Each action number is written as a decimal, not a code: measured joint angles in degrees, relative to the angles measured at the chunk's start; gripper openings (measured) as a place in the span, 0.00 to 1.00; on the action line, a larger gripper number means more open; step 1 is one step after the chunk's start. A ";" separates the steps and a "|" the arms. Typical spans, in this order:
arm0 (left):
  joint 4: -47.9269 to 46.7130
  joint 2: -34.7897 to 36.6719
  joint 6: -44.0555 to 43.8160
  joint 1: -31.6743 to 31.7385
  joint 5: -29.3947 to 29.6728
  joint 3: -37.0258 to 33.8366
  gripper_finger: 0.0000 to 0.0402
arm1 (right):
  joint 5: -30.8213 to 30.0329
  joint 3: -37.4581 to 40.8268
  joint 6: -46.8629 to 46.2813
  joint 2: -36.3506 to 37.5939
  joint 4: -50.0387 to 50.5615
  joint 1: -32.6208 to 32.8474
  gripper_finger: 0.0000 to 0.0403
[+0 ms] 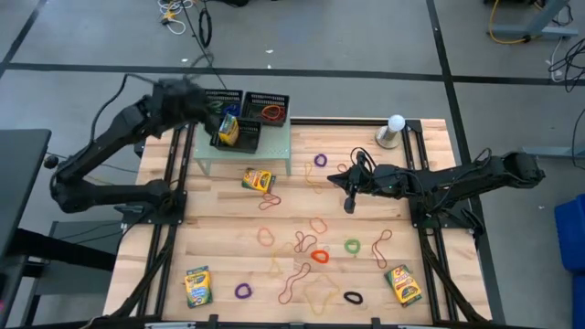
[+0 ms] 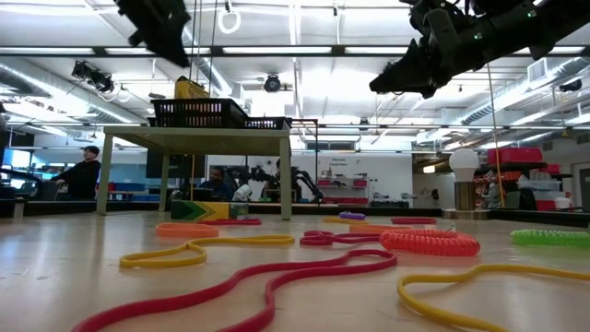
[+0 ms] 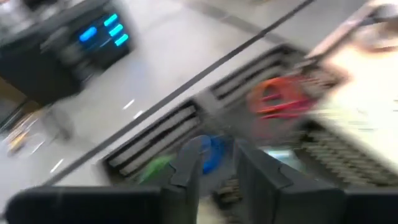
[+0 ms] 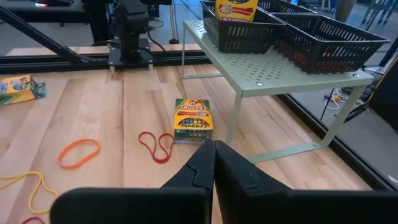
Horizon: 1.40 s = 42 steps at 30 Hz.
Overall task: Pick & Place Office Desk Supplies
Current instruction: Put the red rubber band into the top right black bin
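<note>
The left gripper (image 3: pixel 214 163), fingers slightly parted and holding nothing, hangs above the mesh trays (image 1: pixel 251 105) at the desk's far edge. One crayon box (image 1: pixel 228 128) stands tilted in a tray and could topple out if clipped. The right gripper (image 4: pixel 212 163) hangs clenched and empty mid-desk.

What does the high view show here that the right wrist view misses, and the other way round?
Only the high view shows the left gripper above the black mesh trays, the white ball-topped stand, and the crayon boxes at the near corners. Only the right wrist view shows the right gripper close up, shut and empty. Both show the pale green shelf, the crayon box in the tray and the one below the shelf.
</note>
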State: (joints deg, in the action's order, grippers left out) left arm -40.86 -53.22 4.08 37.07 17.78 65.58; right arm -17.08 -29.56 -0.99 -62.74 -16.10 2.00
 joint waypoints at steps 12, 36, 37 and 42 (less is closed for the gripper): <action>38.36 1.61 2.72 -41.05 3.11 -23.94 0.02 | -0.07 0.00 -3.18 0.00 0.24 0.03 0.03; 89.02 -27.34 0.95 -58.06 8.15 -42.39 0.05 | -14.72 -0.04 -19.59 -4.01 13.09 17.78 0.05; 89.77 -28.20 1.03 -58.06 8.87 -42.38 0.05 | -15.03 -0.04 -21.04 -5.90 12.90 18.95 0.06; 94.01 -31.71 -0.26 -58.06 10.08 -42.38 0.05 | -14.34 -0.81 -23.99 -17.94 6.02 22.53 0.16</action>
State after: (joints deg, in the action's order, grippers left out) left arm 53.16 -84.93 3.81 -20.99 27.86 23.20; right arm -31.42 -30.37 -24.98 -80.68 -10.08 24.53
